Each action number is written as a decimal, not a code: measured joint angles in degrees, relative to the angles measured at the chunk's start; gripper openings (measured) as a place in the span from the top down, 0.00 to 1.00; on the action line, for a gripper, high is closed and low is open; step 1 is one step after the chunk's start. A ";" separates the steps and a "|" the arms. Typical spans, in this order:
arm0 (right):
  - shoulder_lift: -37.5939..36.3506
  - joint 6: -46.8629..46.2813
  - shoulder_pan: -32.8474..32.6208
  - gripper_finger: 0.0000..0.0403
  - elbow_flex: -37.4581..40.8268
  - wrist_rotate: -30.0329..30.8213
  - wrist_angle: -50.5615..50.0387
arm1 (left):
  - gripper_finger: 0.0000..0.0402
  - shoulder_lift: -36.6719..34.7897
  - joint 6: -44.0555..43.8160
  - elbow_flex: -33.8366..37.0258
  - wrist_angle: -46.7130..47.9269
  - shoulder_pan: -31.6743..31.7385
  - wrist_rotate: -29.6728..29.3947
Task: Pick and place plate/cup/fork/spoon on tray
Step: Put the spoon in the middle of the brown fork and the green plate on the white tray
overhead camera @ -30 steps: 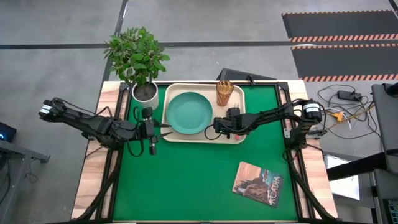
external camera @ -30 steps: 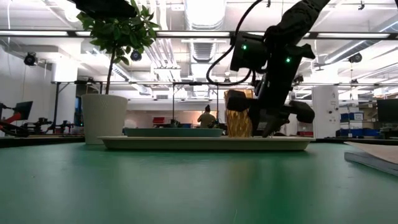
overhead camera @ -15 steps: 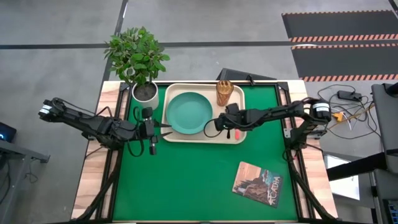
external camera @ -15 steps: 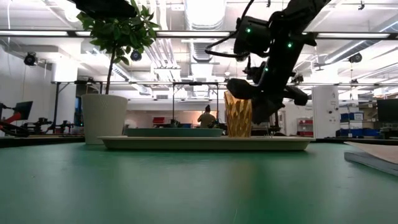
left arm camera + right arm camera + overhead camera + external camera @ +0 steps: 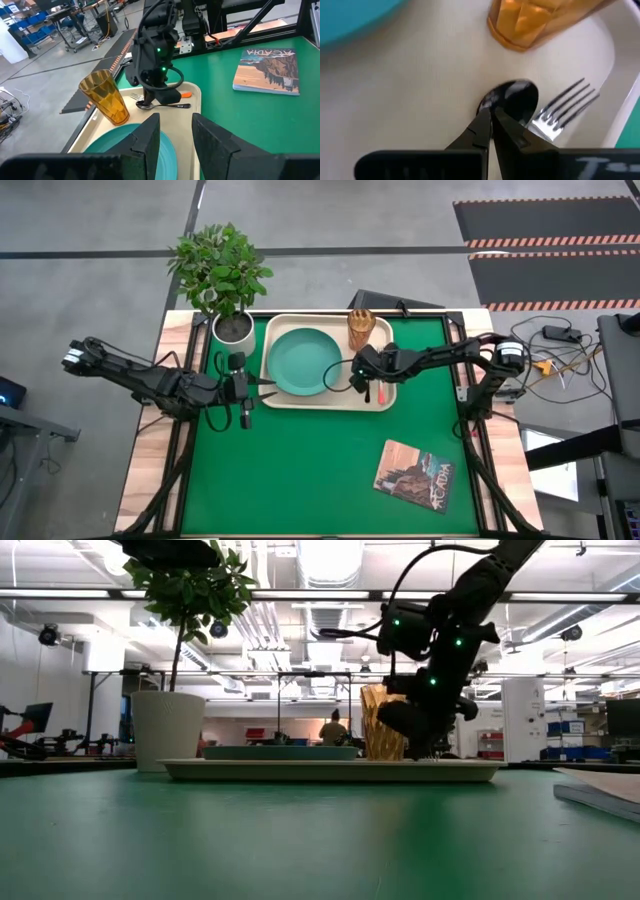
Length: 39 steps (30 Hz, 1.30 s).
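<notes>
The right gripper (image 5: 491, 117), jaws closed just at the spoon (image 5: 161, 105) beside the fork (image 5: 563, 111), crowds the tray (image 5: 384, 330); left jaws open, waiting.

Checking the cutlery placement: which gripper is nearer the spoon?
Right. The right gripper hangs directly over the spoon on the tray, jaws nearly together at its bowl. The left gripper waits off the tray's opposite edge, beyond the plate.

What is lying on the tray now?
On the tray: the plate, the cup, the spoon and the fork. The right gripper hides the spoon's bowl from above.
</notes>
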<state>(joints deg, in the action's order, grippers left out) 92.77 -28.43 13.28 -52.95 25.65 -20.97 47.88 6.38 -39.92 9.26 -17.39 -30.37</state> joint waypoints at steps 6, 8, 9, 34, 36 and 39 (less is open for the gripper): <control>0.07 0.59 0.67 0.98 0.02 -0.03 0.63 | 0.76 0.00 0.01 0.00 -0.15 0.00 0.00; 0.07 0.57 0.65 0.98 0.02 -0.09 0.63 | 0.76 0.00 0.01 0.00 -0.17 0.00 -0.01; 0.07 0.57 0.65 0.98 0.02 -0.13 0.63 | 0.76 0.00 0.01 0.00 -0.17 0.00 -0.02; 0.14 -1.61 0.48 0.98 5.66 -2.17 11.70 | 0.76 0.00 0.03 0.00 -0.20 0.00 -0.07; 0.14 -1.61 0.48 0.98 5.64 -2.17 12.77 | 0.76 0.00 0.03 0.00 -0.20 0.00 -0.08; -0.68 -2.04 0.48 0.98 5.62 -2.30 12.03 | 0.76 0.00 0.03 0.00 -0.20 0.00 -0.07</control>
<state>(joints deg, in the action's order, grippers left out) 92.09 -30.47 13.76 -47.33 23.35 -8.94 47.88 6.42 -39.92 9.06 -17.39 -30.44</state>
